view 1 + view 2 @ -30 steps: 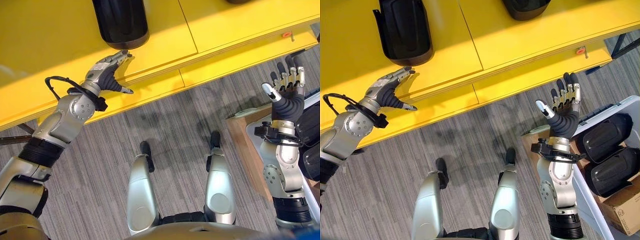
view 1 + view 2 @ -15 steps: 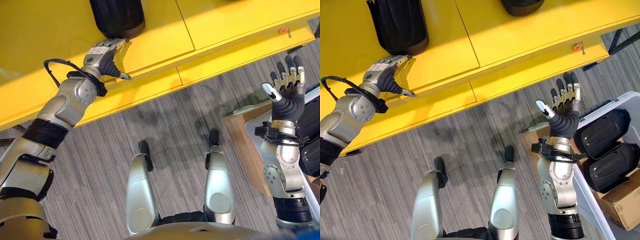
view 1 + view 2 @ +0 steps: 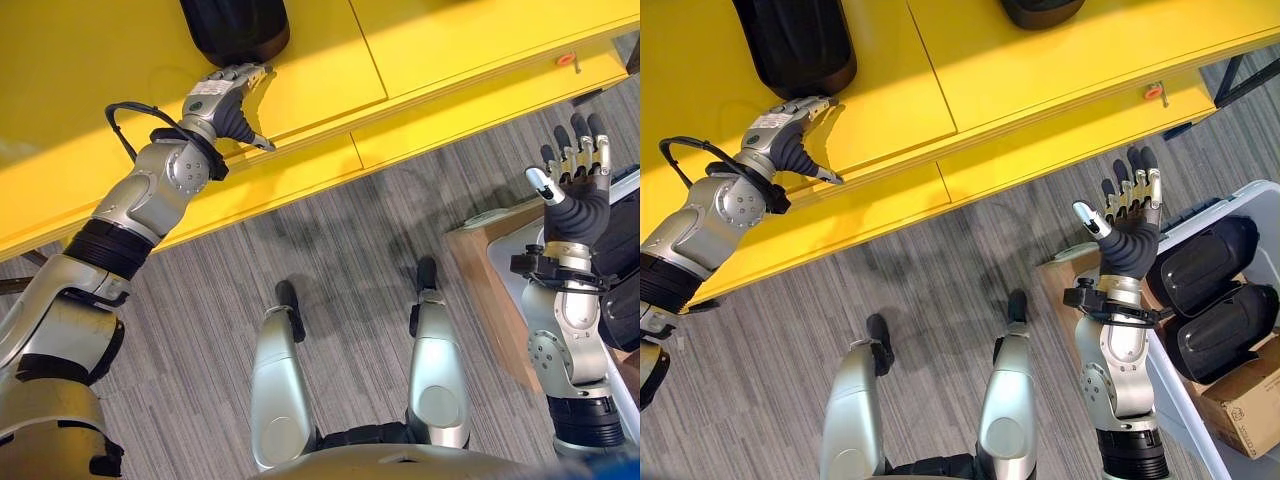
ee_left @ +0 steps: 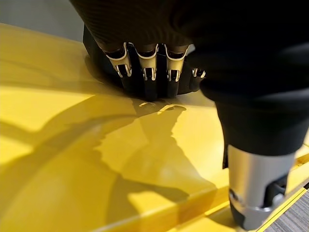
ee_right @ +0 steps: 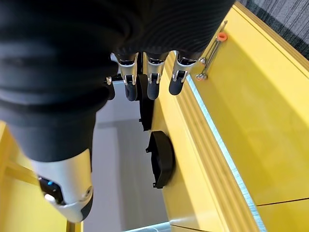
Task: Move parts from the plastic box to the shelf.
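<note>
Left hand [image 3: 222, 98] lay flat, fingers straight, tips touching a black part [image 3: 233, 28] on the yellow shelf [image 3: 440, 40]; right hand [image 3: 1126, 222] was raised, spread and empty beside the box [image 3: 1252, 205] holding two more parts [image 3: 1200, 268].

We note a smooth, semi-gloss yellow shelf [image 3: 420, 50], glossy black plastic parts [image 3: 1205, 265], brown cardboard [image 3: 1245, 425], and matt ribbed grey carpet [image 3: 340, 240].

Parts [image 3: 1218, 300] in box [image 3: 1268, 196]; two [image 3: 795, 45] on shelf [image 3: 1040, 70]
</note>
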Controlling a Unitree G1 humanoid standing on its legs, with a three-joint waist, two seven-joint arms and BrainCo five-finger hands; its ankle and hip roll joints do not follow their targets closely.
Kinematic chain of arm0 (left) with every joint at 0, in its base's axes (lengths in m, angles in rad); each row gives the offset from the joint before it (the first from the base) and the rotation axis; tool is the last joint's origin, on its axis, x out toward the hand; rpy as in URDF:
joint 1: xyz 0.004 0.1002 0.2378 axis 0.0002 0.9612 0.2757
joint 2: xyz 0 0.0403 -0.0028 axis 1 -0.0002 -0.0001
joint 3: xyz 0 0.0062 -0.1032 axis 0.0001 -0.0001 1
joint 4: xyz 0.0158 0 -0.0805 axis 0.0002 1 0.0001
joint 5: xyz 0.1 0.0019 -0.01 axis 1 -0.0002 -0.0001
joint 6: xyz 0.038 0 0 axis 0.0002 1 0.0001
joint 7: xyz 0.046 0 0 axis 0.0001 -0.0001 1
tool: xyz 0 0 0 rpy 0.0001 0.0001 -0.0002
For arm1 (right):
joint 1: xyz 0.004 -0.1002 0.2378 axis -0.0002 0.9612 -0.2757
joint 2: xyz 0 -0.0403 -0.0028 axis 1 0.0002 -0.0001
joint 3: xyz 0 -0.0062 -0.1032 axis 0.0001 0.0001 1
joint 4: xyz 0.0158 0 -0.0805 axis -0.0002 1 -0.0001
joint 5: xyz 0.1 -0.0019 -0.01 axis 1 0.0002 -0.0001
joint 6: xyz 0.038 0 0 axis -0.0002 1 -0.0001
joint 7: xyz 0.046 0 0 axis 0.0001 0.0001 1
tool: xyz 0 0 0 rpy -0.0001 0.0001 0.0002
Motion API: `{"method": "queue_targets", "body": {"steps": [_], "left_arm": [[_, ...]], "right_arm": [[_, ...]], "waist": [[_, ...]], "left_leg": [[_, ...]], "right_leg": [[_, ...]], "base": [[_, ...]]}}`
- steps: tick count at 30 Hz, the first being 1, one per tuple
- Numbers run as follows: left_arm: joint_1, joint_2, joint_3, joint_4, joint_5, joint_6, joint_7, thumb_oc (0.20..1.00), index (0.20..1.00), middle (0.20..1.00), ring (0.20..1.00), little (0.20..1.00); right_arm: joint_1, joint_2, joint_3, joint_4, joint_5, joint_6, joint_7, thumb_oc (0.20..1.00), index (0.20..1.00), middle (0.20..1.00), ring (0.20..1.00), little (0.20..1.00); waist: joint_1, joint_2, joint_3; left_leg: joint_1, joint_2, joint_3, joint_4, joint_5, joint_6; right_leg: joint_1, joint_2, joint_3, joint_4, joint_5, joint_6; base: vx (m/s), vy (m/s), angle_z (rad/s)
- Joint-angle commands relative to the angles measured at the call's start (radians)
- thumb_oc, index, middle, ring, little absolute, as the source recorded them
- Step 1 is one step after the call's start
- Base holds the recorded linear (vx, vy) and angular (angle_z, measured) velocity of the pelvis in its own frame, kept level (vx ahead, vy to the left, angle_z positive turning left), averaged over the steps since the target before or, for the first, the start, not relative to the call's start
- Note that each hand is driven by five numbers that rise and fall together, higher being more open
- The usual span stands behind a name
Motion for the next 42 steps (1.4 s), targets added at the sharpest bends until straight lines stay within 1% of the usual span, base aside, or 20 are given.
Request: {"method": "queue_targets", "body": {"steps": [1, 2, 3, 4, 10, 13, 15, 17, 18, 21, 24, 26, 28, 30, 32, 35, 39, 40, 41, 42], "left_arm": [[-0.071, 0.031, 0.036, -0.017, 0.006, -0.011, 0.049, 1.000, 1.000, 1.000, 1.000, 1.000], [-0.072, 0.026, 0.035, -0.016, 0.004, -0.012, 0.051, 1.000, 1.000, 1.000, 1.000, 1.000], [-0.081, 0.020, 0.033, -0.016, -0.003, -0.016, 0.054, 1.000, 1.000, 1.000, 1.000, 1.000], [-0.082, 0.020, 0.033, -0.016, -0.003, -0.016, 0.054, 1.000, 1.000, 1.000, 1.000, 1.000], [-0.065, 0.023, 0.033, -0.085, -0.027, -0.035, 0.043, 1.000, 1.000, 1.000, 1.000, 1.000], [0.057, 0.034, 0.105, -0.225, -0.069, -0.064, 0.018, 1.000, 1.000, 1.000, 1.000, 1.000], [0.165, 0.020, 0.172, -0.307, -0.111, -0.081, 0.004, 1.000, 1.000, 1.000, 1.000, 1.000], [0.331, -0.029, 0.269, -0.407, -0.181, -0.107, -0.013, 1.000, 1.000, 1.000, 1.000, 1.000], [0.342, -0.029, 0.279, -0.414, -0.181, -0.106, -0.016, 1.000, 1.000, 1.000, 1.000, 1.000], [0.474, -0.080, 0.339, -0.499, -0.250, -0.124, -0.028, 1.000, 1.000, 1.000, 1.000, 1.000], [0.590, -0.120, 0.384, -0.582, -0.348, -0.140, -0.044, 1.000, 1.000, 1.000, 1.000, 1.000], [0.685, -0.154, 0.416, -0.631, -0.455, -0.153, -0.055, 1.000, 1.000, 1.000, 1.000, 1.000], [0.711, -0.165, 0.428, -0.649, -0.487, -0.157, -0.053, 1.000, 1.000, 1.000, 1.000, 1.000], [0.788, -0.225, 0.451, -0.660, -0.582, -0.167, -0.049, 1.000, 1.000, 1.000, 1.000, 1.000], [0.814, -0.238, 0.463, -0.666, -0.608, -0.173, -0.048, 1.000, 1.000, 1.000, 1.000, 1.000], [0.898, -0.293, 0.495, -0.663, -0.702, -0.177, -0.052, 1.000, 1.000, 1.000, 1.000, 1.000], [0.994, -0.363, 0.525, -0.625, -0.852, -0.170, -0.095, 1.000, 1.000, 1.000, 1.000, 1.000], [1.014, -0.384, 0.529, -0.604, -0.887, -0.168, -0.100, 1.000, 1.000, 1.000, 1.000, 1.000], [1.039, -0.411, 0.549, -0.595, -0.910, -0.165, -0.100, 1.000, 1.000, 1.000, 1.000, 1.000], [1.071, -0.427, 0.564, -0.591, -0.945, -0.163, -0.119, 1.000, 1.000, 1.000, 1.000, 1.000]], "right_arm": [[-0.013, -0.027, -0.057, -0.093, 0.013, -0.066, 0.007, 1.000, 1.000, 1.000, 1.000, 1.000], [-0.013, -0.029, -0.055, -0.091, 0.013, -0.066, 0.007, 1.000, 1.000, 1.000, 1.000, 1.000], [-0.012, -0.029, -0.053, -0.090, 0.015, -0.067, 0.008, 1.000, 1.000, 1.000, 1.000, 1.000], [-0.012, -0.029, -0.053, -0.091, 0.015, -0.068, 0.008, 1.000, 1.000, 1.000, 1.000, 1.000], [-0.014, -0.030, -0.053, -0.092, 0.018, -0.066, 0.008, 1.000, 1.000, 1.000, 1.000, 1.000], [-0.014, -0.019, -0.059, -0.100, 0.014, -0.061, 0.009, 1.000, 1.000, 1.000, 1.000, 1.000], [-0.013, -0.010, -0.064, -0.104, 0.011, -0.058, 0.009, 1.000, 1.000, 1.000, 1.000, 1.000], [-0.010, 0.007, -0.071, -0.105, 0.007, -0.050, 0.009, 1.000, 1.000, 1.000, 1.000, 1.000], [-0.008, 0.005, -0.067, -0.105, 0.007, -0.049, 0.009, 1.000, 1.000, 1.000, 1.000, 1.000], [-0.005, 0.011, -0.070, -0.110, -0.002, -0.041, 0.011, 1.000, 1.000, 1.000, 1.000, 1.000], [0.000, 0.015, -0.069, -0.111, -0.005, -0.034, 0.012, 1.000, 1.000, 1.000, 1.000, 1.000], [0.006, 0.018, -0.064, -0.109, -0.006, -0.029, 0.016, 1.000, 1.000, 1.000, 1.000, 1.000], [0.009, 0.019, -0.061, -0.106, -0.006, -0.027, 0.017, 1.000, 1.000, 1.000, 1.000, 1.000], [0.017, 0.021, -0.053, -0.104, -0.003, -0.027, 0.025, 1.000, 1.000, 1.000, 1.000, 1.000], [0.019, 0.021, -0.050, -0.099, -0.001, -0.029, 0.025, 1.000, 1.000, 1.000, 1.000, 1.000], [0.027, 0.019, -0.049, -0.084, 0.000, -0.027, 0.032, 1.000, 1.000, 1.000, 1.000, 1.000], [0.039, 0.013, -0.040, -0.043, 0.041, -0.012, 0.053, 1.000, 1.000, 1.000, 1.000, 1.000], [0.039, 0.007, -0.033, -0.032, 0.048, -0.009, 0.058, 1.000, 1.000, 1.000, 1.000, 1.000], [0.047, 0.002, -0.042, -0.023, 0.050, -0.005, 0.065, 1.000, 1.000, 1.000, 1.000, 1.000], [0.058, -0.001, -0.064, -0.025, 0.042, -0.001, 0.071, 1.000, 1.000, 1.000, 1.000, 1.000]], "waist": [[-0.018, -0.007, -0.028], [-0.018, -0.007, -0.033], [-0.019, -0.007, -0.033], [-0.019, -0.008, -0.028], [-0.016, -0.007, -0.028], [-0.004, -0.005, -0.031], [0.002, -0.004, -0.035], [0.018, -0.005, -0.041], [0.014, -0.004, -0.043], [0.023, -0.005, -0.052], [0.032, -0.005, -0.064], [0.039, -0.007, -0.078], [0.039, -0.008, -0.083], [0.047, -0.012, -0.101], [0.047, -0.013, -0.107], [0.051, -0.010, -0.132], [0.057, 0.002, -0.186], [0.058, 0.006, -0.196], [0.061, 0.011, -0.208], [0.059, 0.015, -0.218]], "left_leg": [[0.064, 0.017, 0.028, -0.111, 0.091, -0.022], [0.074, 0.018, 0.024, -0.106, 0.066, -0.030], [0.073, 0.018, 0.023, -0.105, 0.065, -0.030], [0.063, 0.017, 0.028, -0.107, 0.088, -0.022], [0.063, 0.016, 0.024, -0.109, 0.089, -0.021], [0.067, 0.013, 0.023, -0.111, 0.089, -0.022], [0.070, 0.013, 0.022, -0.113, 0.088, -0.022], [0.077, 0.013, 0.021, -0.117, 0.087, -0.022], [0.077, 0.013, 0.021, -0.117, 0.087, -0.022], [0.085, 0.014, 0.017, -0.122, 0.089, -0.022], [0.101, 0.018, 0.014, -0.134, 0.093, -0.023], [0.127, 0.026, 0.009, -0.154, 0.098, -0.026], [0.138, 0.028, 0.009, -0.162, 0.101, -0.027], [0.178, 0.042, 0.006, -0.195, 0.113, -0.033], [0.194, 0.048, 0.007, -0.209, 0.119, -0.035], [0.247, 0.066, 0.008, -0.263, 0.143, -0.039], [0.334, 0.107, 0.027, -0.376, 0.197, -0.042], [0.359, 0.115, 0.033, -0.401, 0.204, -0.042], [0.384, 0.126, 0.042, -0.440, 0.228, -0.045], [0.402, 0.132, 0.048, -0.454, 0.236, -0.048]], "right_leg": [[-0.002, -0.047, 0.017, 0.184, -0.138, -0.014], [0.007, -0.045, 0.021, 0.191, -0.161, -0.008], [0.006, -0.045, 0.022, 0.192, -0.162, -0.008], [-0.003, -0.047, 0.019, 0.188, -0.140, -0.014], [-0.004, -0.047, 0.019, 0.187, -0.138, -0.015], [0.004, -0.047, 0.015, 0.182, -0.137, -0.017], [0.008, -0.047, 0.015, 0.181, -0.138, -0.019], [0.012, -0.048, 0.013, 0.181, -0.140, -0.021], [0.013, -0.047, 0.013, 0.180, -0.140, -0.021], [0.023, -0.045, 0.010, 0.175, -0.140, -0.022], [0.040, -0.043, 0.002, 0.165, -0.139, -0.024], [0.062, -0.036, -0.002, 0.150, -0.137, -0.023], [0.071, -0.034, -0.006, 0.147, -0.137, -0.023], [0.107, -0.023, -0.016, 0.126, -0.137, -0.022], [0.120, -0.020, -0.019, 0.116, -0.135, -0.022], [0.155, -0.003, -0.025, 0.084, -0.134, -0.020], [0.194, 0.037, -0.022, 0.029, -0.126, -0.020], [0.200, 0.045, -0.019, 0.029, -0.133, -0.019], [0.210, 0.059, -0.020, 0.019, -0.133, -0.023], [0.219, 0.066, -0.017, 0.020, -0.145, -0.025]], "base": [[0.09, -0.013, -0.03], [0.09, -0.010, -0.02], [0.00, 0.000, 0.00], [-0.08, 0.014, -0.02], [-0.01, 0.002, 0.00], [0.00, 0.000, 0.00], [0.00, 0.000, 0.00], [0.00, 0.000, 0.00], [0.00, 0.000, 0.00], [0.00, 0.000, 0.00], [0.00, 0.000, 0.00], [0.04, -0.020, 0.03], [0.00, 0.000, 0.00], [0.07, -0.051, -0.02], [0.05, -0.038, 0.01], [0.07, -0.047, -0.03], [0.08, -0.045, -0.08], [0.06, -0.055, -0.18], [0.07, -0.059, -0.22], [0.05, -0.075, -0.27]]}}
